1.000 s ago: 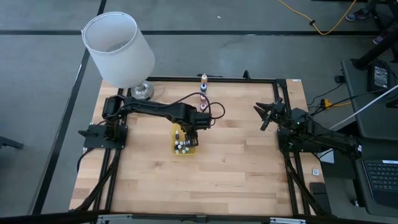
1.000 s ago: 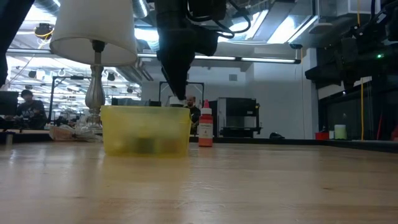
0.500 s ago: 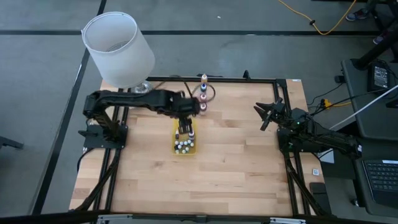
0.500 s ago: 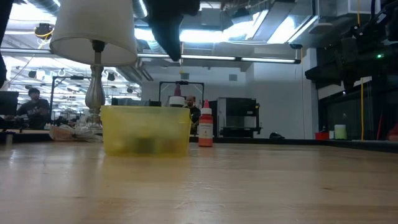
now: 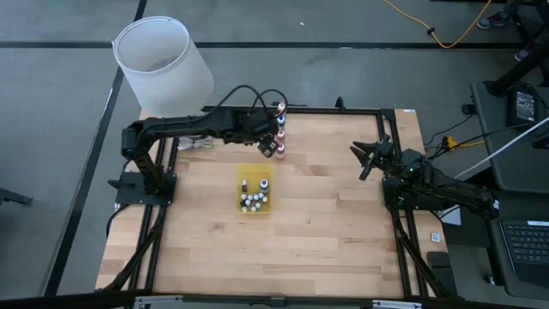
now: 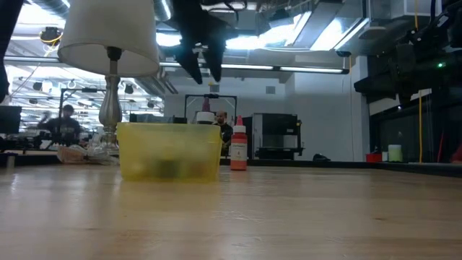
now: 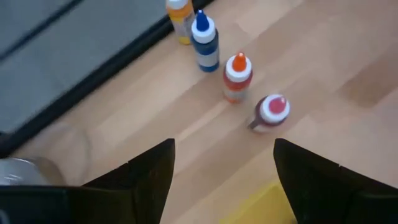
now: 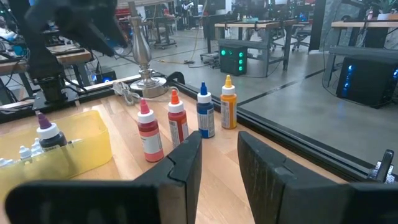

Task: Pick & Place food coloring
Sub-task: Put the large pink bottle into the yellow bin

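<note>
The left gripper (image 5: 273, 148) is held spread and empty above four food coloring bottles (image 7: 237, 77) standing near the table's far edge. Small bottles inside the yellow tray (image 5: 255, 190) are seen from above and from the right wrist; low down they are blurred. The right gripper (image 5: 367, 160) is kept nearly closed at the side.

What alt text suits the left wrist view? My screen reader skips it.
The left gripper hangs open above four upright food coloring bottles in a row on the wooden table; a yellow tray corner shows between its fingers.
</note>
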